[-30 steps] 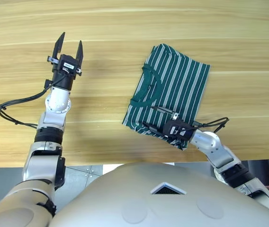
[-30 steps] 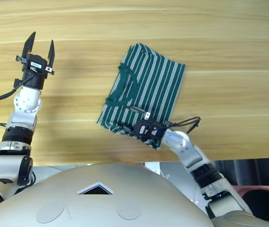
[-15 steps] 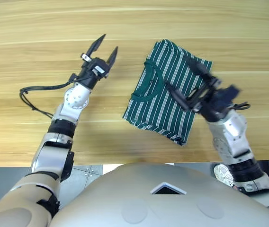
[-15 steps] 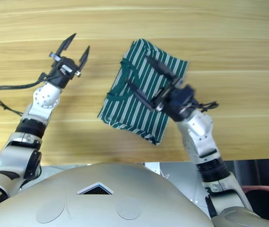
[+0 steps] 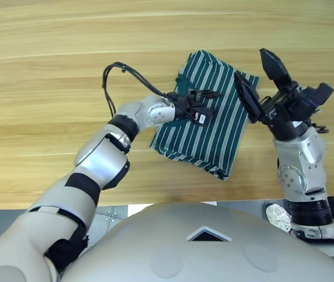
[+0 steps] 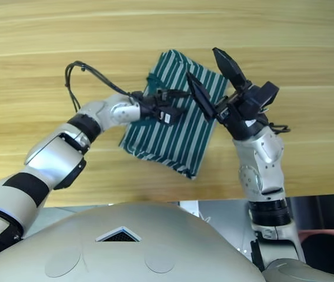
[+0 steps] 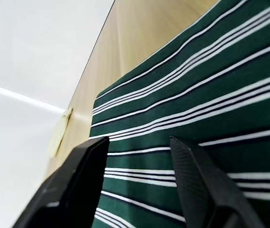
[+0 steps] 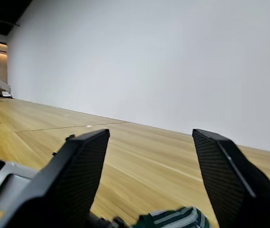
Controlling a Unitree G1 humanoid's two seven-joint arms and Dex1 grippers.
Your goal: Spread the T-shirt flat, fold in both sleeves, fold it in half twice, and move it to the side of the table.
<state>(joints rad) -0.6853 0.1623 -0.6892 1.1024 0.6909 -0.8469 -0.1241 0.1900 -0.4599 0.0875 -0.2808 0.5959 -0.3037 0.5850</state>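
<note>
The T-shirt [image 5: 211, 141] is lying on the surface [image 5: 49, 70] as a compact striped rectangle, right of centre and slightly askew, with the collar facing the robot's left. Judging by that shape, the sleeves and both halvings are done, so the step in hand appears to be the last one: moving the bundle to the side.

The left gripper [image 5: 209, 106] is reaching across the collar end of the T-shirt with its fingers [image 7: 78, 175] apart. Striped cloth is showing close between them in the left wrist view. Whether they are touching the cloth I cannot tell.

The right gripper [image 5: 249, 63] is hanging raised over the T-shirt's right edge, fingers spread wide and gripping nothing, pointing away from the robot.

The next move is probably asking the left gripper to close on all the layers at the collar edge, not just the top one, or the folds will open when dragged. The right gripper may be needed low at the opposite edge, so the bundle is sliding as one piece.
</note>
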